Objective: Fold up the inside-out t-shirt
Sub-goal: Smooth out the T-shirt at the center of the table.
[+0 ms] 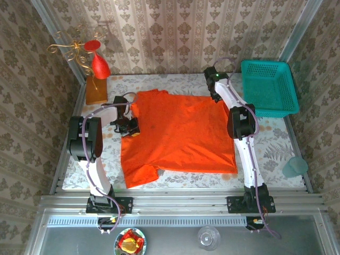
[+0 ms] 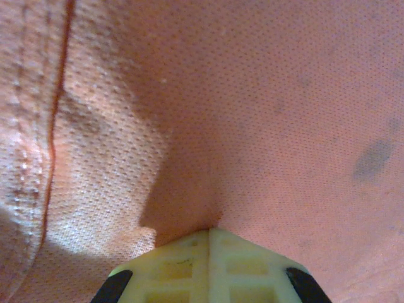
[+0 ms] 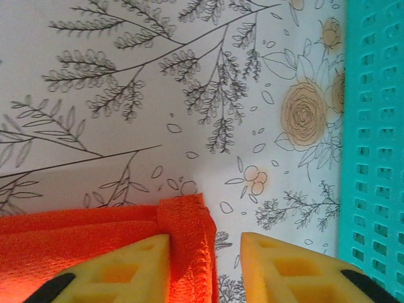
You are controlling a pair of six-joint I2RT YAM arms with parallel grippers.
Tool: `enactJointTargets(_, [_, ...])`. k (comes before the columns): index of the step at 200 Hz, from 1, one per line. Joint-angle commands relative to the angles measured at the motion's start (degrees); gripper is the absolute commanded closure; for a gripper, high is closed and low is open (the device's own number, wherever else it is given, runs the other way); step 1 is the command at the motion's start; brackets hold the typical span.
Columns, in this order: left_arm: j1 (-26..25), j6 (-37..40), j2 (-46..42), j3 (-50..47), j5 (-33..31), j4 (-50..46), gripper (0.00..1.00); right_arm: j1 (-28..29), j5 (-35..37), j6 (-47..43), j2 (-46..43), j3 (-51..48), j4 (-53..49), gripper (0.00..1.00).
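Plate (image 1: 130,243): nearest of all, on the grey ledge in front of the arm bases, holding something yellow and red. A clear glass (image 1: 208,237) stands to its right.
Table (image 1: 276,143): covered by a pale cloth printed with leaves and flowers. A translucent cup (image 1: 294,166) sits at its right edge.
Inside-out t-shirt (image 1: 180,133): bright orange-red, spread flat in the middle of the table between the two arms. One sleeve points toward the near left, and a stitched seam shows in the left wrist view.
Left gripper (image 2: 208,235): at the shirt's left edge, fingers clenched together with a pucker of the mesh fabric pinched at their tips.
Right gripper (image 3: 205,238): at the shirt's far right corner, near the basket. Its fingers are apart; a folded edge of the shirt lies between them against one finger, with bare tablecloth showing before the other.
Basket (image 1: 268,87): teal, perforated, at the far right corner.
Ornament (image 1: 100,64): glossy red cone with gold wire on a wooden base, at the far left corner.
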Motion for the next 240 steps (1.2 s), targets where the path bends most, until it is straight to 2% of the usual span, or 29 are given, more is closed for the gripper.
enactJointTargets(1, [1.1,1.3,2.0,-2.5,-5.3,-3.8,0.95,-0.4,1.4,-0.4,-2.3,0.6,-1.9,0.70])
enactJointTargets(32, [1.2,1.4,2.2,-2.4,-5.4,-4.0,0.95,-0.5,0.2,-0.2,-1.8,0.6,-2.0,0.84])
enactJointTargets(67, [1.2,1.4,2.7,-2.4,-5.5,-4.1,0.95,-0.8,-0.9,-0.7,-1.1,0.7,-1.9,0.93])
enactJointTargets(83, [1.4,1.3,2.7,-2.5,-5.6,-4.0,0.95,-1.2,-1.9,-0.3,-1.1,1.1,-2.2,1.00])
enactJointTargets(107, [1.8,0.9,2.2,-3.6,-5.2,-3.3,0.96,-2.1,-5.3,1.5,-3.0,0.9,-2.6,1.00])
enactJointTargets(160, [2.1,0.0,1.6,-5.3,-4.3,-2.1,0.96,-6.6,-26.3,8.5,-10.6,-3.4,0.7,1.00])
enactJointTargets(193, [1.9,-0.2,1.2,-5.8,-4.8,-2.3,0.97,-9.6,-35.7,11.8,-10.4,-4.6,2.7,1.00])
enactJointTargets(216, [1.9,-0.1,1.1,-5.9,-4.7,-2.3,0.97,-10.7,-38.6,13.4,-10.2,-5.8,4.4,1.00])
enactJointTargets(240, [1.9,-0.1,1.2,-5.9,-4.7,-2.3,0.96,-10.8,-35.6,13.4,-10.0,-6.0,4.8,0.99])
